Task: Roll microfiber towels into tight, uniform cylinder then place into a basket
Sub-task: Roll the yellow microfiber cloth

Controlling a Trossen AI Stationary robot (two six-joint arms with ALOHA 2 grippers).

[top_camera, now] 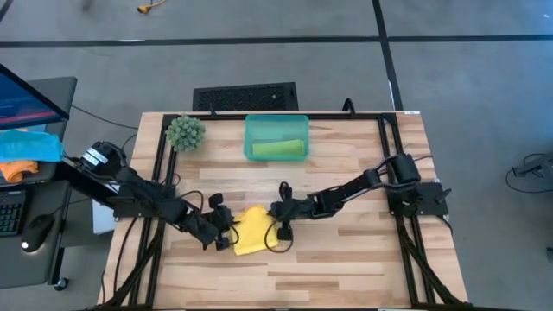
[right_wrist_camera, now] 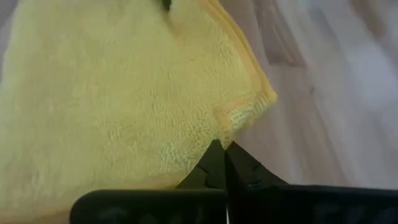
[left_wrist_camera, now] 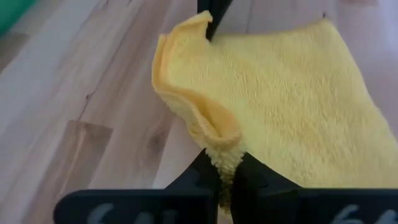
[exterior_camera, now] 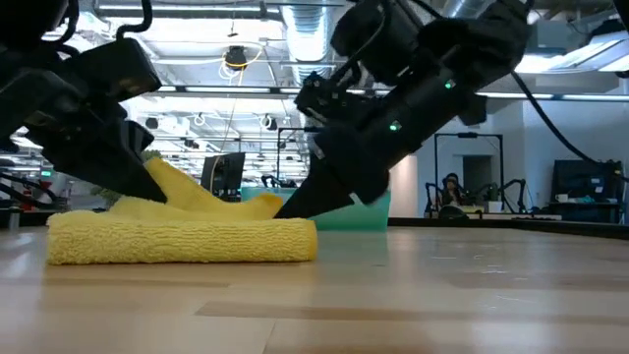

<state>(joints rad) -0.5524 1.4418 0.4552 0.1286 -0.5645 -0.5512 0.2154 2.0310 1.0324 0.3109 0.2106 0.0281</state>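
Near the table's front middle, my left gripper and right gripper each pinch an edge of the folded yellow towel, lifting its edge into a ridge. Behind it, the lime green towel lies inside the basket.
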